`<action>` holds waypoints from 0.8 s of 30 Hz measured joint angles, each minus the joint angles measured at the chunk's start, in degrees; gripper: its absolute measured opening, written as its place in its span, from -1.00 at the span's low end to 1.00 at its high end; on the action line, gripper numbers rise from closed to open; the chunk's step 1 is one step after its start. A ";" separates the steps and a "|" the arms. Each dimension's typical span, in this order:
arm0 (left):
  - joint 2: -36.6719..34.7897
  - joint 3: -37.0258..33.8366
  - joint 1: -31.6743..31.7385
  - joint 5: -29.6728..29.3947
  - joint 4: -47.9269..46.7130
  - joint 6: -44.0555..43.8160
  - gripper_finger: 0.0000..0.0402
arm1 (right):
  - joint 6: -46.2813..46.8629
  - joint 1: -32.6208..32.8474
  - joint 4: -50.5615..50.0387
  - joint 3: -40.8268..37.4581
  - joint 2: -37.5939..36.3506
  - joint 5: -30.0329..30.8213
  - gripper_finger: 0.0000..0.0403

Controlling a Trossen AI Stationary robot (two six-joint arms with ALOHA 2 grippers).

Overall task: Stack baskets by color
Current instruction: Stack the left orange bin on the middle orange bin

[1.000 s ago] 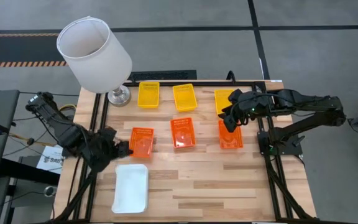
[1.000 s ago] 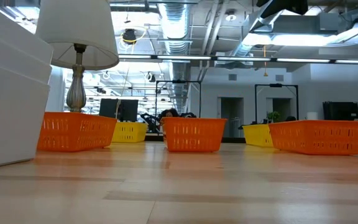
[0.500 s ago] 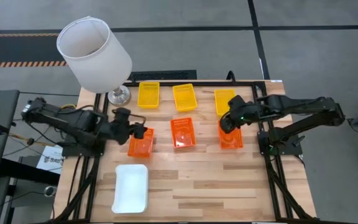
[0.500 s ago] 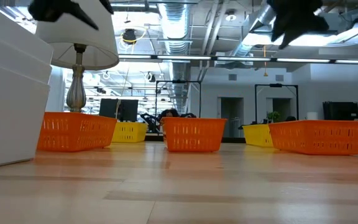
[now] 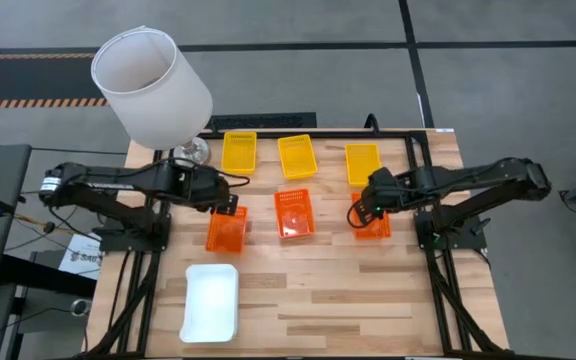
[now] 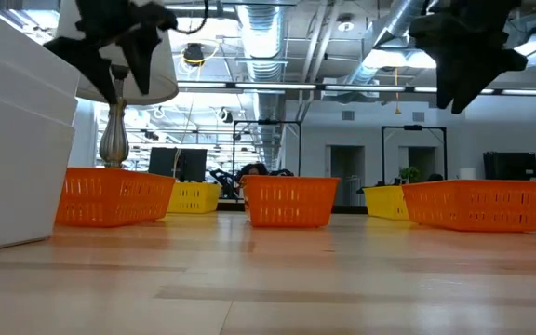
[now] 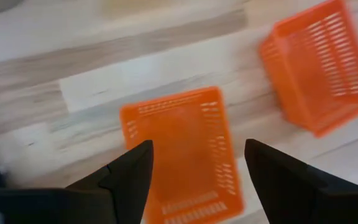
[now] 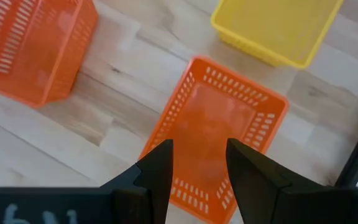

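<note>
Fingers spread on left gripper (image 7: 194,165) and right gripper (image 8: 197,163), each newly arrived over an orange basket (image 7: 182,149); grasps pending.

ARMS: two, dark, jointed links | LEFT ARM (image 5: 118,182): thin cables trailing at base | FINGERS (image 7: 129,177): black, tapered, matte

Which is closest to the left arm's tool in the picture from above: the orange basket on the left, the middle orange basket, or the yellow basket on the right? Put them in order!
From the left tool, open over the table:
1. Left orange basket, right under it.
2. Middle orange basket, next one over toward the right.
3. Right yellow basket, far across in the back row.
</note>
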 joint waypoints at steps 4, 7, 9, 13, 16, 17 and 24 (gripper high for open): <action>-0.14 -4.53 1.82 2.44 2.22 1.36 0.20 | 1.22 1.09 -0.11 0.04 -0.03 0.00 -0.16; -0.55 -8.68 2.53 4.57 5.17 1.30 0.20 | 1.56 1.11 -0.43 0.04 -0.05 0.00 -0.16; -0.62 -10.65 2.61 5.81 7.40 1.19 0.20 | 2.53 1.11 -1.16 0.04 -0.05 0.00 -0.16; -0.59 -12.96 2.59 6.79 8.19 0.67 0.20 | 3.66 1.09 -2.55 0.04 -0.05 0.00 -0.16; -0.61 -13.19 2.59 6.89 8.95 0.89 0.20 | 3.77 1.09 -3.05 0.04 -0.05 0.00 -0.16; -0.61 -13.18 2.59 6.88 9.10 1.24 0.20 | 3.79 1.06 -3.03 0.04 -0.05 0.00 -0.16; -0.63 -15.04 2.41 8.54 10.22 1.27 0.20 | 3.78 1.06 -3.05 0.07 -0.05 0.00 -0.16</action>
